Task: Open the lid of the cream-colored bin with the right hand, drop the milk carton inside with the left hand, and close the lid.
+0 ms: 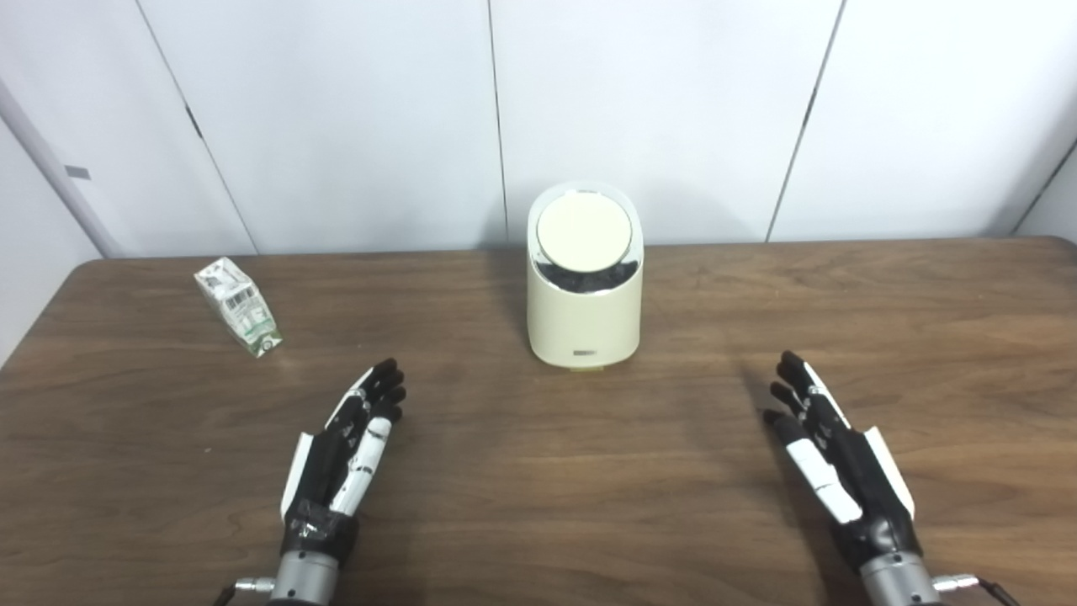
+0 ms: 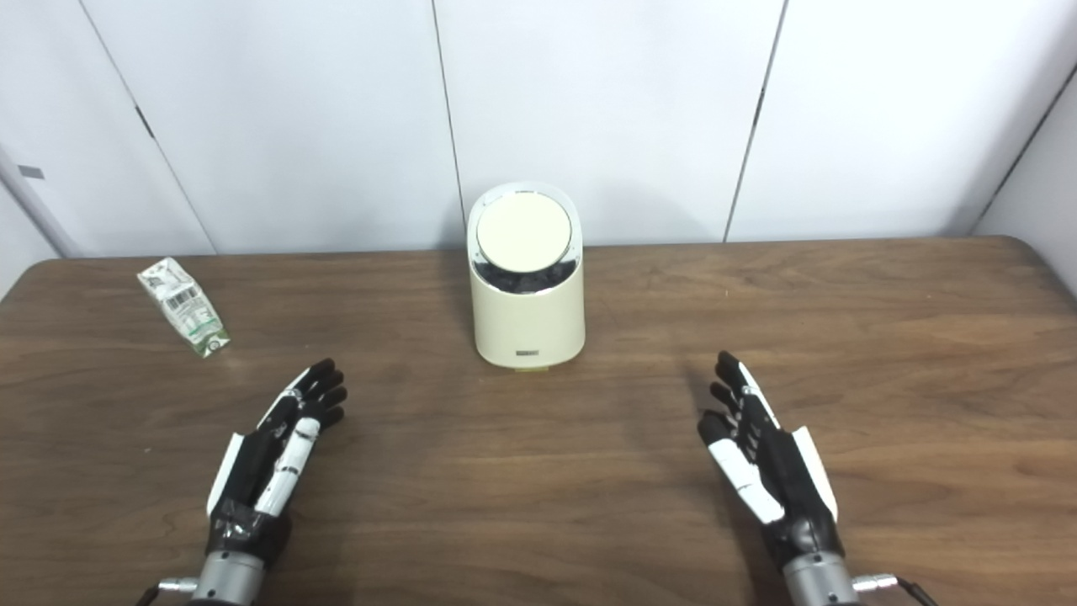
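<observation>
The cream-colored bin (image 1: 584, 316) stands upright at the back middle of the table, its round lid (image 1: 584, 231) shut and tilted toward me. The milk carton (image 1: 238, 306), white and green, lies on its side at the back left. My left hand (image 1: 352, 443) is open and empty, held flat over the table in front of the carton and left of the bin. My right hand (image 1: 829, 459) is open and empty, held flat to the front right of the bin. Neither hand touches anything.
The brown wooden table (image 1: 538, 471) runs across the whole view. White wall panels (image 1: 353, 109) stand right behind the bin and the table's far edge.
</observation>
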### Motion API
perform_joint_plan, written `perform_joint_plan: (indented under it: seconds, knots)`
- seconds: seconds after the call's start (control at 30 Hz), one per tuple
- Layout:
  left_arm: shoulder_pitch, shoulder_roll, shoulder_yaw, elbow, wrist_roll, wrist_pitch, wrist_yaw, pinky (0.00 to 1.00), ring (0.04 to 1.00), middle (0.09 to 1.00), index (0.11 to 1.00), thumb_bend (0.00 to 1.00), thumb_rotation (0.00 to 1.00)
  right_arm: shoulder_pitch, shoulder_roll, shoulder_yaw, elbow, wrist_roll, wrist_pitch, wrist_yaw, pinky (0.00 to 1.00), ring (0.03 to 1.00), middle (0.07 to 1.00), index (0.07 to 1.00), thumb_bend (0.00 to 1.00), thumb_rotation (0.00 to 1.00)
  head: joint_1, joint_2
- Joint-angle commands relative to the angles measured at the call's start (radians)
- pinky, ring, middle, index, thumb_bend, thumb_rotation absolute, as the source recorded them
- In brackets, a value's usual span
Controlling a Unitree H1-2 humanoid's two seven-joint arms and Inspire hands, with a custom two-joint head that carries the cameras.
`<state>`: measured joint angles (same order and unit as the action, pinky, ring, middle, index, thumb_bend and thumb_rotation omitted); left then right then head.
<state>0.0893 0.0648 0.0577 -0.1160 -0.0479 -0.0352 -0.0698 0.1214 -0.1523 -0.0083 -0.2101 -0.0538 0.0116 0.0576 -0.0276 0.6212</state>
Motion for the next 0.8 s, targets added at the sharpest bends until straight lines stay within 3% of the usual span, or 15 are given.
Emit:
perform_joint_plan:
  seconds: [0.0, 0.17, 0.63, 0.77]
  knots:
    - [0.019, -0.003, 0.001, 0.006, -0.004, 0.009, 0.009, 0.90, 0.892, 0.900, 0.920, 0.36, 0.67, -0.002, -0.003, 0.010, -0.024, -0.010, 0.003, 0.008, 0.83, 0.930, 0.959, 0.953, 0.60, 0.81, 0.001, 0.001]
    - [0.026, -0.007, 0.002, -0.011, -0.006, 0.018, 0.010, 0.90, 0.893, 0.904, 0.917, 0.38, 0.67, 0.005, -0.017, 0.026, -0.047, -0.080, -0.002, 0.004, 0.81, 0.919, 0.954, 0.952, 0.58, 0.87, -0.002, 0.006]
    - [0.033, -0.001, -0.006, -0.011, 0.005, 0.001, 0.006, 0.92, 0.903, 0.914, 0.928, 0.35, 0.62, 0.009, -0.014, 0.027, -0.067, -0.063, 0.016, 0.006, 0.82, 0.925, 0.960, 0.961, 0.59, 0.87, -0.010, 0.002]
    - [0.034, 0.002, -0.005, -0.007, 0.000, -0.003, 0.002, 0.94, 0.909, 0.920, 0.936, 0.33, 0.61, 0.009, -0.009, 0.026, -0.058, -0.063, 0.009, 0.000, 0.82, 0.926, 0.959, 0.962, 0.59, 0.86, -0.018, -0.036]
